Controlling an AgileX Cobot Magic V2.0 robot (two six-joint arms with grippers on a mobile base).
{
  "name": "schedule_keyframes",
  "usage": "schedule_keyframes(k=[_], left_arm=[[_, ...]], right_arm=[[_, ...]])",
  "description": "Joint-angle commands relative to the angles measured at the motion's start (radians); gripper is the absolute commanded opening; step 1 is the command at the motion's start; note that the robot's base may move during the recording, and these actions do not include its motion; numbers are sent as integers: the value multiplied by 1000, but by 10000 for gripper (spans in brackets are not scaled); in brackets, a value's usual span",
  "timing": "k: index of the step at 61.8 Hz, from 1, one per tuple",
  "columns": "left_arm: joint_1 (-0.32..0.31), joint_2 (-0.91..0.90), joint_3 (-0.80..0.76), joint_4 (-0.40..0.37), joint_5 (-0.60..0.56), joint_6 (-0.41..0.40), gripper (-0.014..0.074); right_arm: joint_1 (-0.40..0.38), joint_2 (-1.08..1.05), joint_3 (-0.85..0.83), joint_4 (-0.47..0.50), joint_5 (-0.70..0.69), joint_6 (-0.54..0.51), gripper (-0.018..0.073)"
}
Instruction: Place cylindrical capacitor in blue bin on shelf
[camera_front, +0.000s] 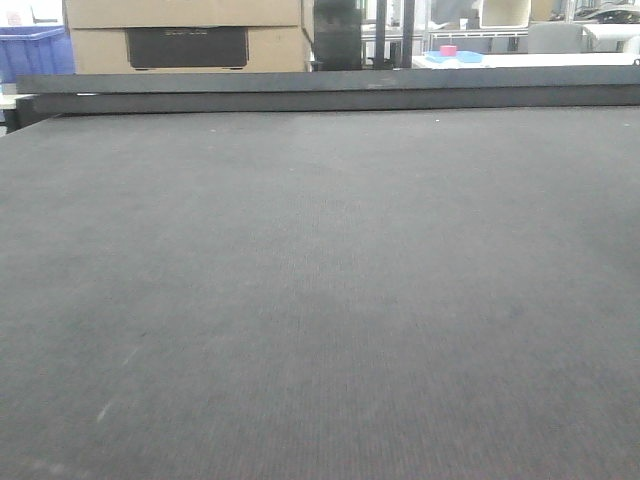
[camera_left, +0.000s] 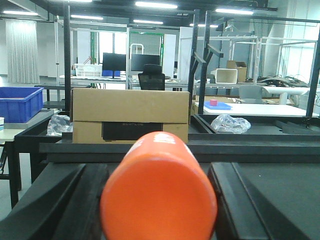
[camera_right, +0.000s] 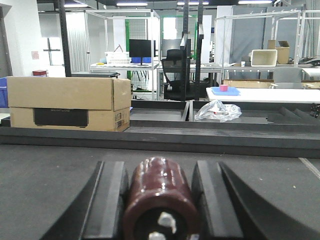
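In the right wrist view, a glossy dark maroon cylindrical capacitor (camera_right: 161, 192) with pale terminals on its near end lies lengthwise between the black fingers (camera_right: 112, 200). My right gripper (camera_right: 160, 172) is shut on it, low over the grey table mat (camera_right: 50, 175). In the left wrist view, my left gripper (camera_left: 159, 172) is shut on a fat orange cylinder (camera_left: 159, 192) with white print on top, its black pads (camera_left: 227, 200) against both sides. Neither gripper appears in the front view. The blue bin is in view at the far left.
The grey mat (camera_front: 320, 300) ends at a dark raised rail (camera_front: 320, 88). Behind it stands a cardboard box (camera_front: 185, 35) (camera_left: 130, 115) (camera_right: 67, 102). A blue bin (camera_left: 20, 102) (camera_front: 35, 50) sits far left, a crumpled plastic bag (camera_right: 217, 111) to the right, and a white table (camera_right: 260, 94) beyond.
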Motion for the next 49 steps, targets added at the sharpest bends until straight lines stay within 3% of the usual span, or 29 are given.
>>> schedule_keyframes(k=[1, 49], left_arm=[[-2, -6, 2, 0, -22, -5, -111], [-2, -64, 2, 0, -22, -5, -111]], right_arm=[[0, -6, 0, -8, -29, -4, -162], [0, -6, 0, -8, -29, -4, -162]])
